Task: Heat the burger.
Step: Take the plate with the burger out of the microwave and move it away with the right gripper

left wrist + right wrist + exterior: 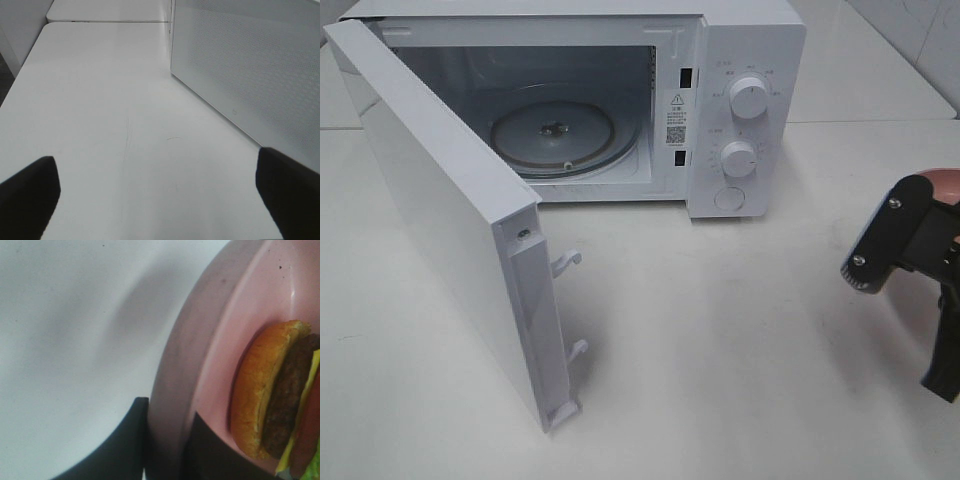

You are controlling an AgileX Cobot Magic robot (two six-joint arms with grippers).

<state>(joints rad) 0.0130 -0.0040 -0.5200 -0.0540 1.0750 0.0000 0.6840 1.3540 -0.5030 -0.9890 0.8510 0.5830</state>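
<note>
While the plain white desk (720,360) fills nearly the whole overhead view, a pale tiled wall (920,40) shows only at about one o'clock, and a second white tabletop (105,10) butts against the desk in the left wrist view. At twelve o'clock stands a boxy white microwave oven (740,110) with two round dials (748,98), its door (450,220) swung wide toward eight o'clock, baring a round glass turntable (560,140). At three o'clock the right gripper (167,450) is clamped on the rim of a round pink plate (200,365), one black finger above it and one beneath. On that plate sits the round burger (275,395), golden-brown bun against the plate, stack axis lying across the wrist picture; how it points on the desk I cannot tell. The left gripper (160,200) has its fingers wide apart, holding nothing, beside the microwave's open door.
</note>
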